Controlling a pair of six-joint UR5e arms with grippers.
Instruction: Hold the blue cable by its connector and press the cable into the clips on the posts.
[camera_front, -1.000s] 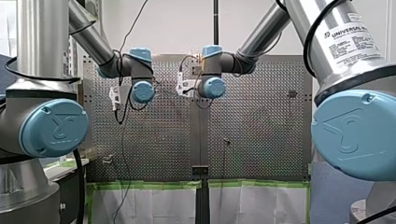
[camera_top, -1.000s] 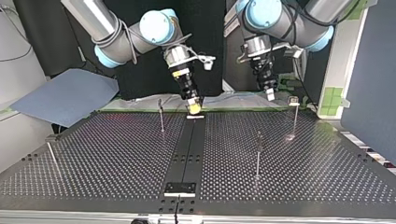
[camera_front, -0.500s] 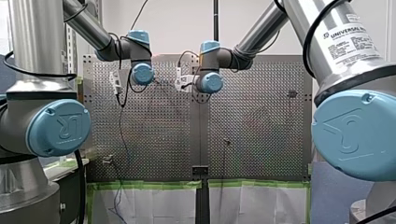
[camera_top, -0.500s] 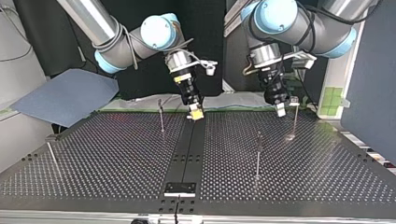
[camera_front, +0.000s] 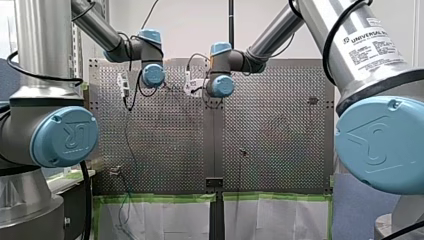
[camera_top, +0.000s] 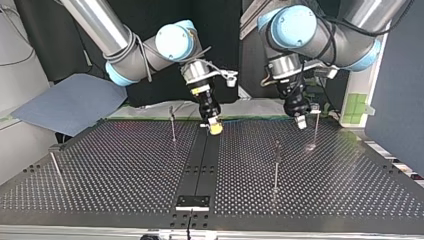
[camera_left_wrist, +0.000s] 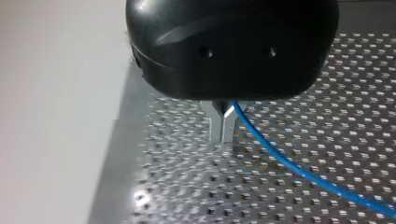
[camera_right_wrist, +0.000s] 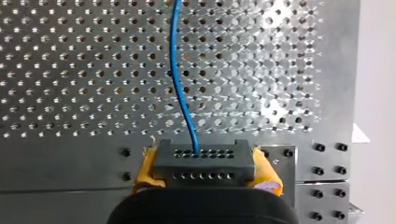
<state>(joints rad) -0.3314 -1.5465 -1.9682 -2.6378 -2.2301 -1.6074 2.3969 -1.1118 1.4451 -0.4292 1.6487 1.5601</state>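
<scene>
In the right wrist view my right gripper (camera_right_wrist: 205, 169) has its yellow pads (camera_right_wrist: 145, 170) shut on a grey connector (camera_right_wrist: 204, 154) with rows of small holes. The blue cable (camera_right_wrist: 180, 84) runs out of it, ahead over the perforated table. In the left wrist view my left gripper (camera_left_wrist: 225, 133) has its metal fingers (camera_left_wrist: 218, 122) shut on the blue cable (camera_left_wrist: 289, 165), which trails away beside them just above the table. In the top view my right gripper (camera_top: 215, 127) hangs low at the table's far middle. My left gripper (camera_top: 300, 121) is close beside a clip-topped post (camera_top: 315, 125).
Other thin posts stand on the table (camera_top: 125, 165): one far left of centre (camera_top: 172, 125), one right of centre (camera_top: 276, 165), one at the left edge (camera_top: 55, 167). A blue sheet (camera_top: 70, 102) lies beyond the far left corner.
Both grippers have come down and out over the table's far edge. In the top view my left gripper moved right to the clip post; my right gripper moved slightly right.
</scene>
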